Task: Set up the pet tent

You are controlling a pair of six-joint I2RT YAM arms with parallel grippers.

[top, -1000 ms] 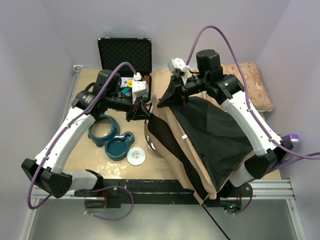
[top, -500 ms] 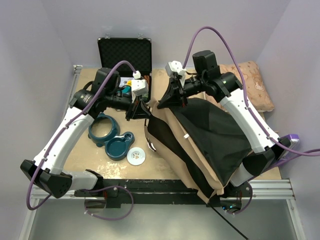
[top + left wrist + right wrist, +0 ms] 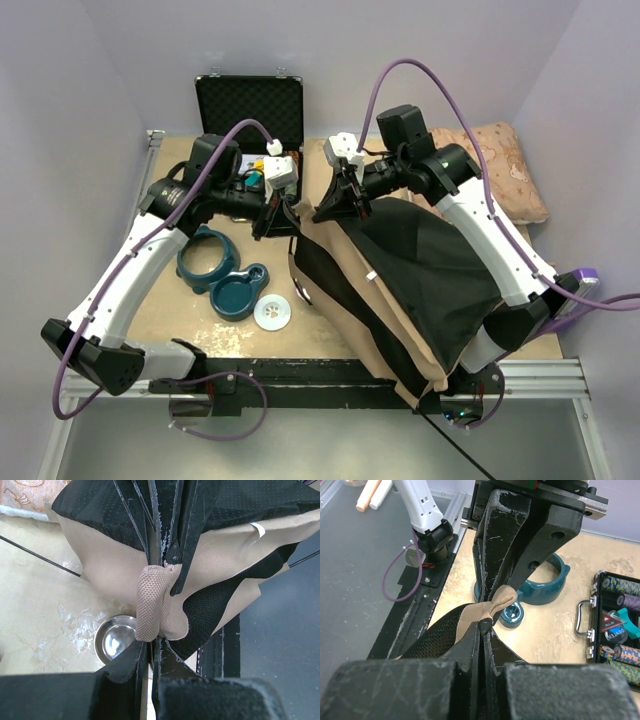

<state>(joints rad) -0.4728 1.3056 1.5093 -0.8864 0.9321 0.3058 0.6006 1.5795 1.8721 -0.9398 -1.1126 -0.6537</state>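
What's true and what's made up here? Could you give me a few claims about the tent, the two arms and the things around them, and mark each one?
1. The left tool and the right tool are both shut on the tent. True.
2. The tent stands upright, fully set up. False: it lies collapsed on the table.
3. The black case at the far edge is closed. False: its lid is open.
4. A pillow lies at the table's far right corner. True.
5. The teal bowl holder sits on top of the tent. False: it sits on the table to the tent's left.
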